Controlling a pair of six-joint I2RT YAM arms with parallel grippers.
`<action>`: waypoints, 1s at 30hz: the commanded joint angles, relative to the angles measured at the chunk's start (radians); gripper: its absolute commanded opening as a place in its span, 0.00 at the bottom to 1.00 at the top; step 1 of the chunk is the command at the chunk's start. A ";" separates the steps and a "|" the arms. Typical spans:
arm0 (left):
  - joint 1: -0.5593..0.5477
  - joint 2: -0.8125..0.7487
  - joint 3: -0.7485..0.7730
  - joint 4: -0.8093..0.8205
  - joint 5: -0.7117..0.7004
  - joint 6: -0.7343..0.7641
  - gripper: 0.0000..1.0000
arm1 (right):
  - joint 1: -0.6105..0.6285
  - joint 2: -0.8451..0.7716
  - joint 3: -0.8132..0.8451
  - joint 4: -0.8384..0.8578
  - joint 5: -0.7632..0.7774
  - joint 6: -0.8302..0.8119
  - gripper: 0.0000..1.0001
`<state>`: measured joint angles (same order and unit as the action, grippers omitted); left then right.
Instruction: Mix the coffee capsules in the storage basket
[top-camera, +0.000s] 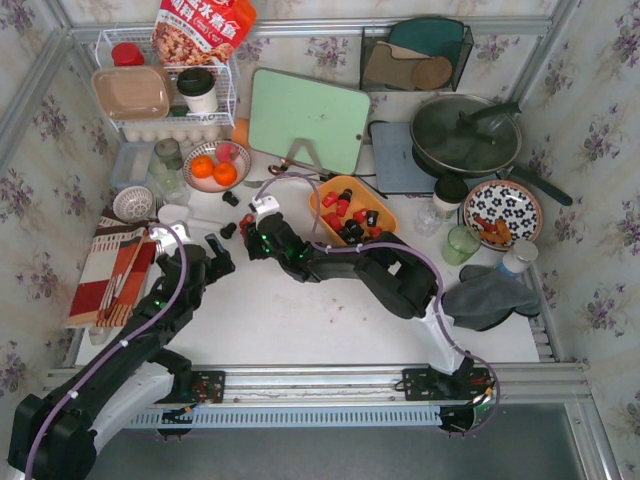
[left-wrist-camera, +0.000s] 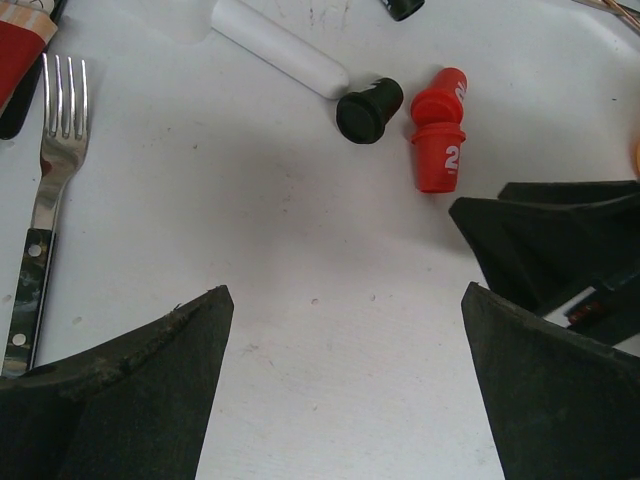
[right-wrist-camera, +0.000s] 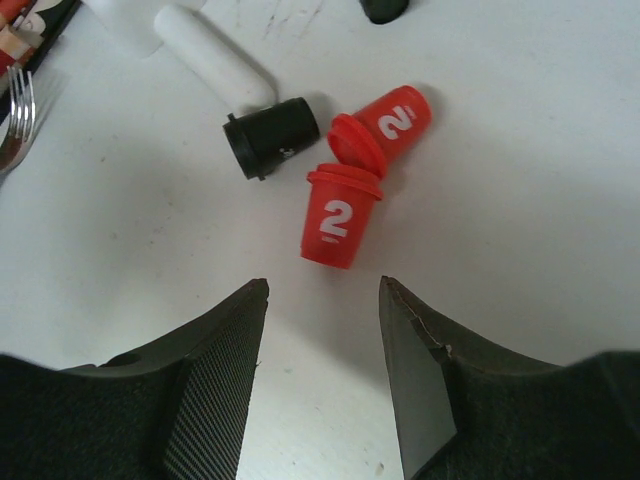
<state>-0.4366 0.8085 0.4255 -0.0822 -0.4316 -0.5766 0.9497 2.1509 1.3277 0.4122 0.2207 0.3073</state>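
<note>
Right wrist view: my right gripper (right-wrist-camera: 322, 285) is empty, its jaws partly apart, just short of the nearer red capsule (right-wrist-camera: 340, 225). This capsule touches a second red capsule (right-wrist-camera: 395, 118) at the rims, and a black capsule (right-wrist-camera: 270, 135) lies on its side just beside them. All three are loose on the desk (right-wrist-camera: 500, 200), well apart from the storage basket (top-camera: 387, 214), which holds most of the other coffee capsules.

My left gripper (left-wrist-camera: 345, 290) is wide open and holds nothing. It hovers near the same group.

Risks, as I judge them:
- The tapered wall may slip out of a closing grip.
- A jaw may knock the neighbours, and the black capsule could roll toward the white handle (right-wrist-camera: 205, 50).
- My two arms sit close and could collide.

Writing: each red capsule bears a white "2". The mark on the black capsule and the print on the snack bag (top-camera: 203, 28) are too small to read.
</note>
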 joint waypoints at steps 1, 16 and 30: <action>0.001 -0.002 -0.001 0.006 -0.006 -0.003 0.99 | 0.001 0.039 0.033 0.092 -0.031 -0.007 0.56; 0.001 -0.005 0.001 0.003 0.003 -0.008 0.99 | 0.001 0.174 0.173 -0.046 0.056 0.014 0.53; 0.001 -0.022 -0.001 -0.007 0.006 -0.012 0.99 | 0.000 0.229 0.239 -0.064 0.044 0.027 0.39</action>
<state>-0.4366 0.7895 0.4255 -0.0963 -0.4255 -0.5797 0.9508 2.3749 1.5635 0.3882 0.2665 0.3202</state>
